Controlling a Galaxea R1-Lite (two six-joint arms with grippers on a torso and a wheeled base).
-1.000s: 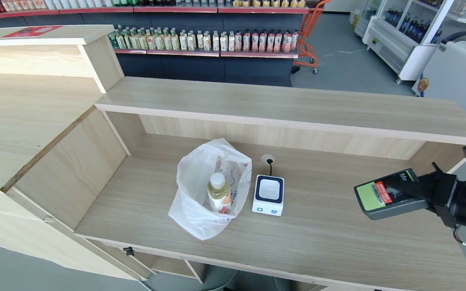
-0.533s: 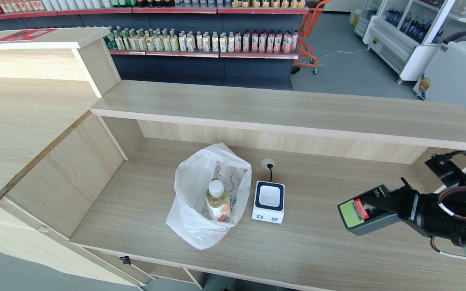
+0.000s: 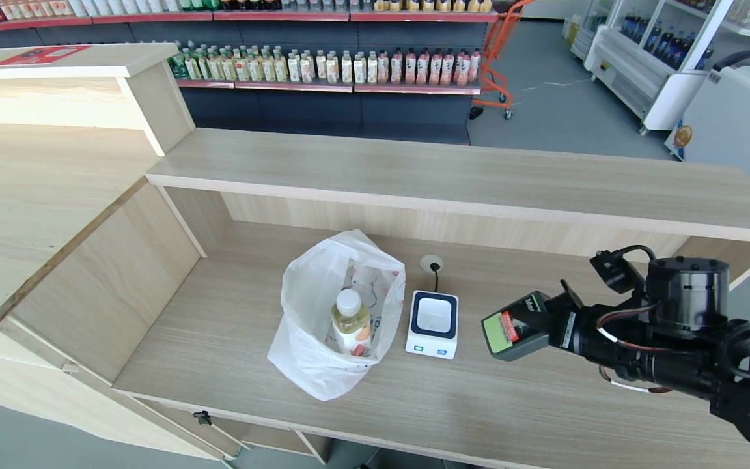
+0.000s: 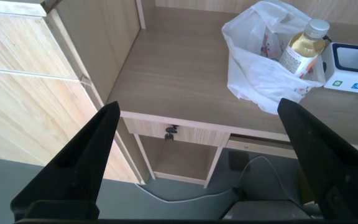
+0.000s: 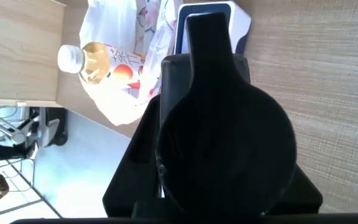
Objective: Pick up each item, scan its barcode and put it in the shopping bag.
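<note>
The right end effector [image 3: 540,317] is clamped on a dark rectangular box with a green label [image 3: 499,332], held above the light wooden counter [image 3: 479,404] just right of the white square scanner [image 3: 432,317]. Left of the scanner, a white plastic shopping bag [image 3: 310,293] holds a capped pale-yellow drink bottle [image 3: 351,319]. The left end effector [image 4: 199,106] hangs farther left, fingers apart.

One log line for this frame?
right claw: shut on box, right of scanner | left claw: open | bag: bottle inside
</note>
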